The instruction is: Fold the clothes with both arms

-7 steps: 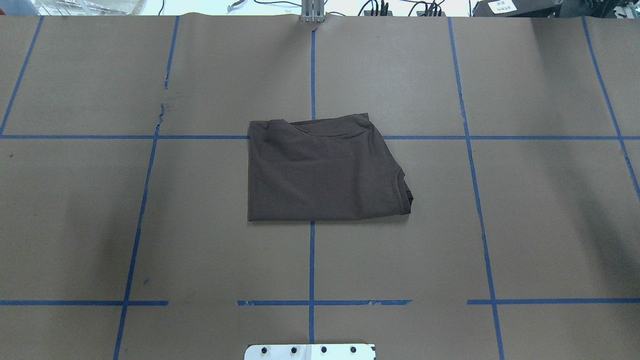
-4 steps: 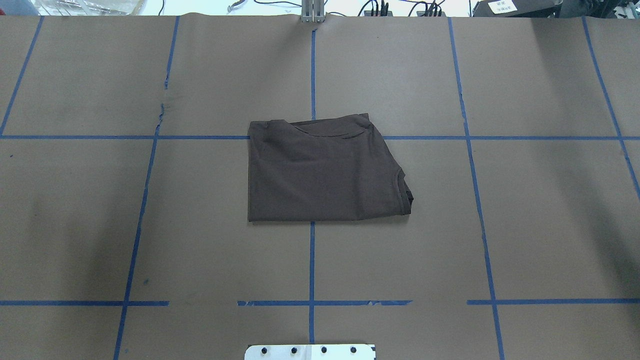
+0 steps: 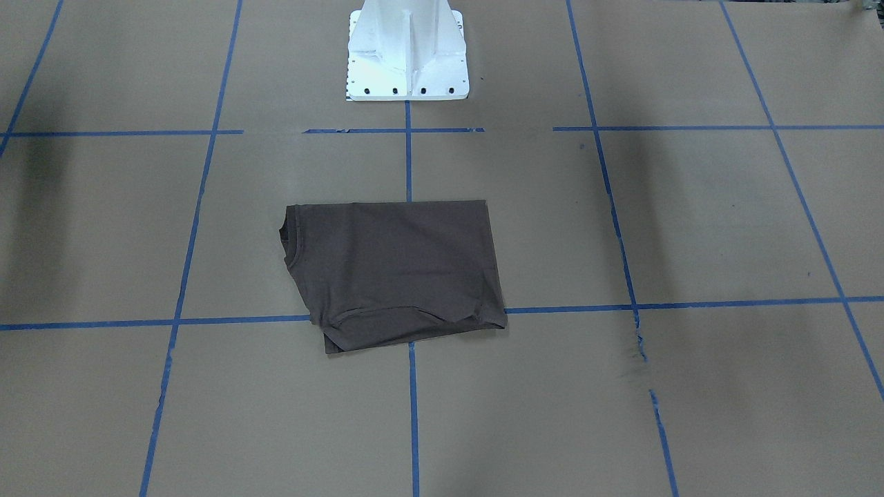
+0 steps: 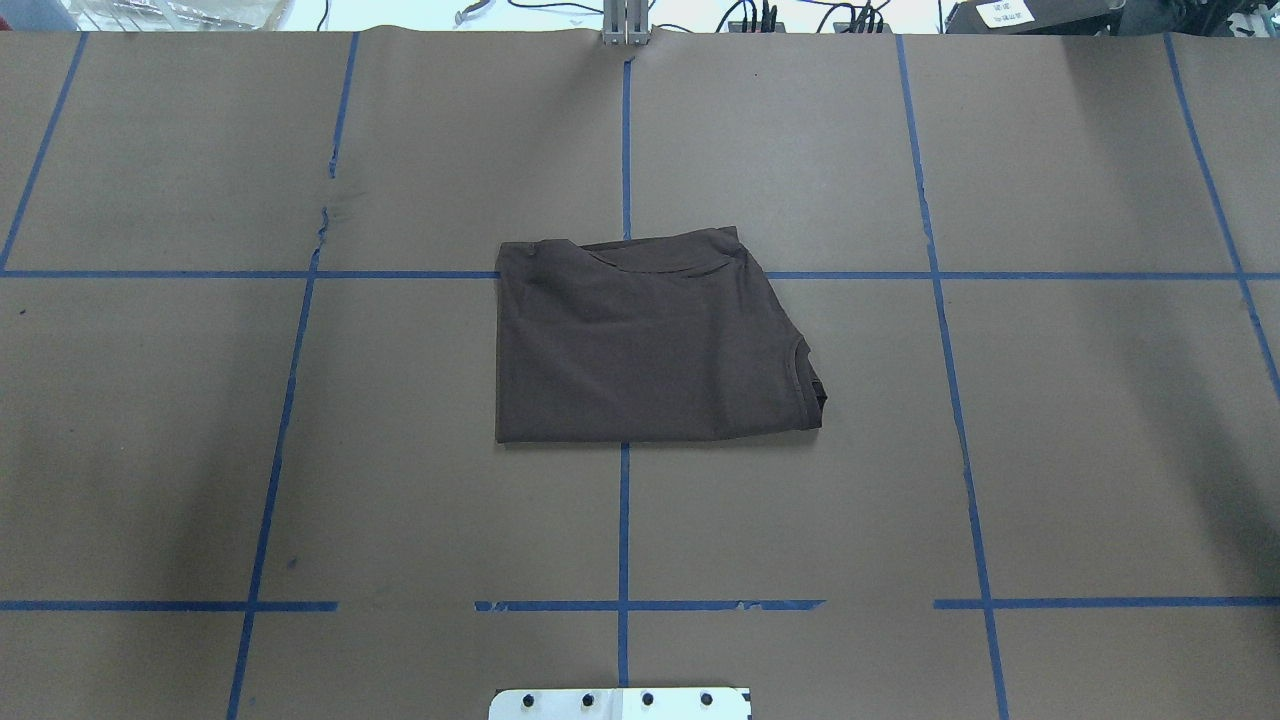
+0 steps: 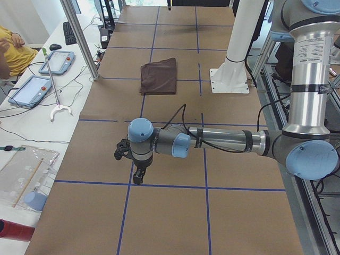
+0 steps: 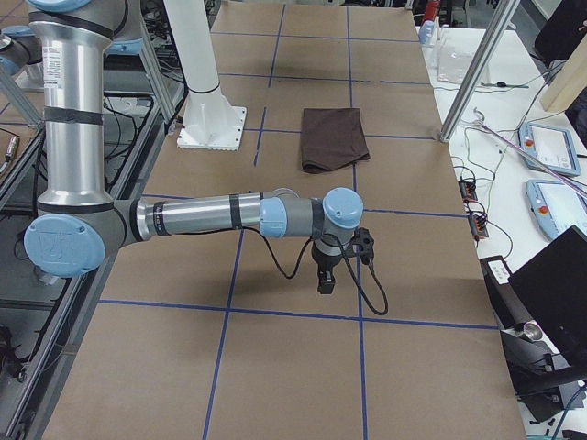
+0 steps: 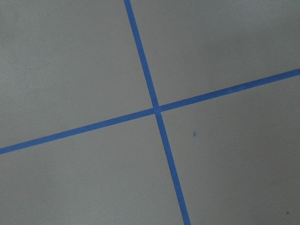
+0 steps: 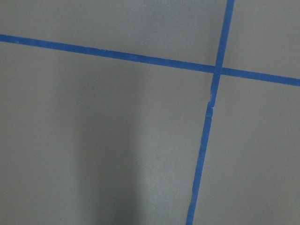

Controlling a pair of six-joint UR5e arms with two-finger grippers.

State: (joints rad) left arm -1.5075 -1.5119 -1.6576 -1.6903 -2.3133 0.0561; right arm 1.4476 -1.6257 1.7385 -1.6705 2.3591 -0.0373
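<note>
The folded dark brown T-shirt (image 4: 650, 345) lies flat mid-table on brown paper (image 4: 1050, 450), well apart from the black left gripper (image 5: 137, 178) and black right gripper (image 6: 326, 280), whose finger state cannot be told; judged soft, light, limp, best pinched at stacked corners.

bare paper (image 4: 400, 480) rnd T-shirt (image 4: 650, 345), pedestal (image 3: 406, 52) robot-side

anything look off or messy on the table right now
The folded T-shirt is lopsided: its edge on the robot's right slants, the collar bulges out there, and an under layer pokes past the far edge. One blue tape line is torn.
</note>
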